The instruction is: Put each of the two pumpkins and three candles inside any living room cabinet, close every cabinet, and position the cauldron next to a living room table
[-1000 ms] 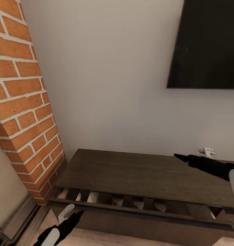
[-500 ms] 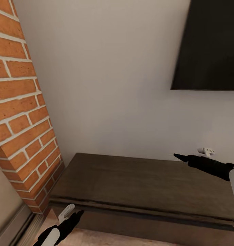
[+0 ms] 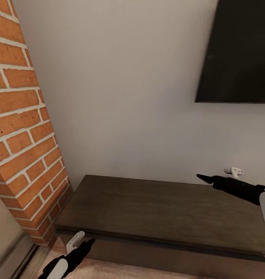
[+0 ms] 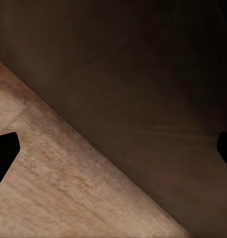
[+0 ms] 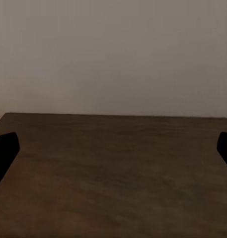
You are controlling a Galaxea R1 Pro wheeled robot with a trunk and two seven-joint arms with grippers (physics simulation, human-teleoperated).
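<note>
**Cabinet front shut, both jaws empty**

While you look down from the head view, your left gripper (image 3: pixel 88 242) sits nearest, low at the left, just in front of the cabinet's dark front and above the pale wood floor (image 3: pixel 109 271). In the left wrist view its two dark fingertips (image 4: pixel 4 151) stand at opposite edges of the picture, so the jaws are wide apart with nothing between them; beyond them you see the floor meeting the cabinet front (image 4: pixel 143 74).

Next comes the cabinet (image 3: pixel 155 205) itself, long and low like a bench, its front flush under the flat top and its top bare.

Your right gripper (image 3: pixel 204 178) hangs over the right part of that top, pointing left. In the right wrist view its fingertips (image 5: pixel 5 148) also stand wide apart and hold nothing, with the cabinet top (image 5: pixel 113 173) running out to the wall.

Farther left, a brick column (image 3: pixel 20 135) rises beside the cabinet's left end. Farthest is the plain pale wall (image 3: pixel 120 97), with a dark screen (image 3: pixel 236 50) mounted at upper right.
</note>
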